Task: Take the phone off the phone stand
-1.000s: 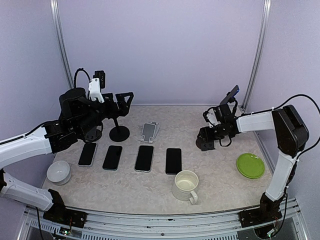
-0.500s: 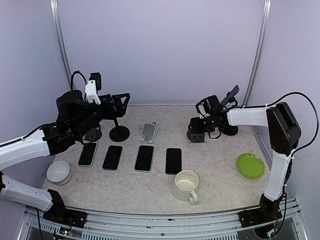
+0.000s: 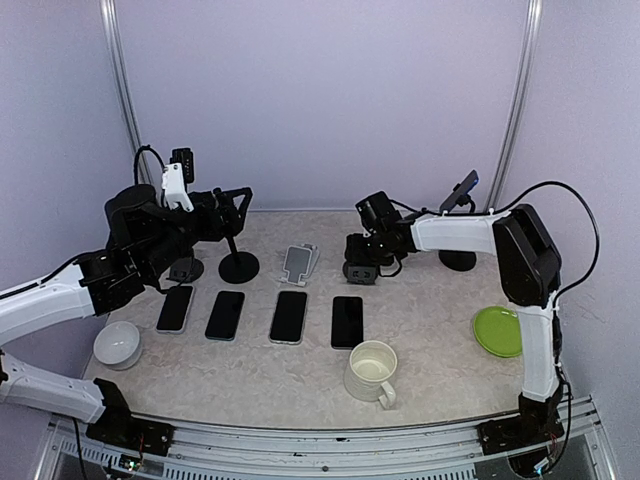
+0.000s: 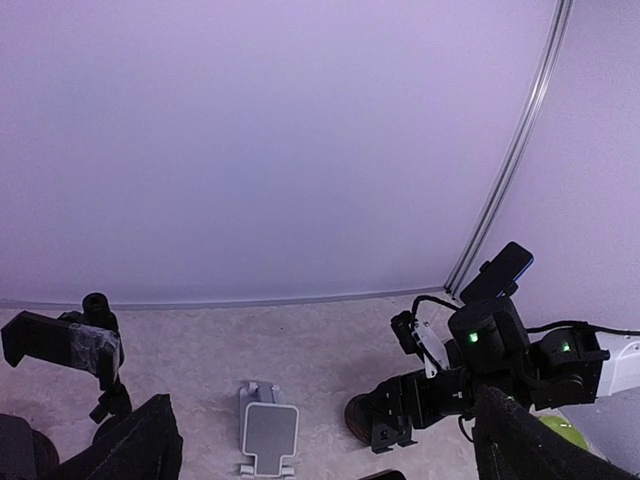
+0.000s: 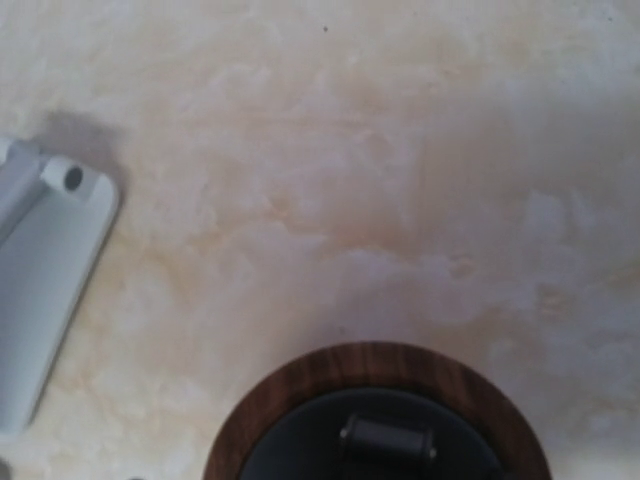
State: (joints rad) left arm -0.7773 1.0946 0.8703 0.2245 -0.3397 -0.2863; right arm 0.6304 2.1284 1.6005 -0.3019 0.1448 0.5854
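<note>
Top external view: finds the phone (image 3: 464,188) tilted atop its stand (image 3: 458,260) at the back right of the surface (image 3: 440,330), apart from both tools. Places the left tool (image 3: 243,200) raised at the back left, released, jaws wide with nothing between. Places the right tool (image 3: 358,272) low over the surface, just beside a white stand (image 3: 299,262); cannot tell whether clenched. Right wrist view: catches a blurred wood-rimmed disc (image 5: 375,420), possibly a base.

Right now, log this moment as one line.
phone: on phone stand | left gripper: open, empty | right gripper: near white holder, away from phone
</note>
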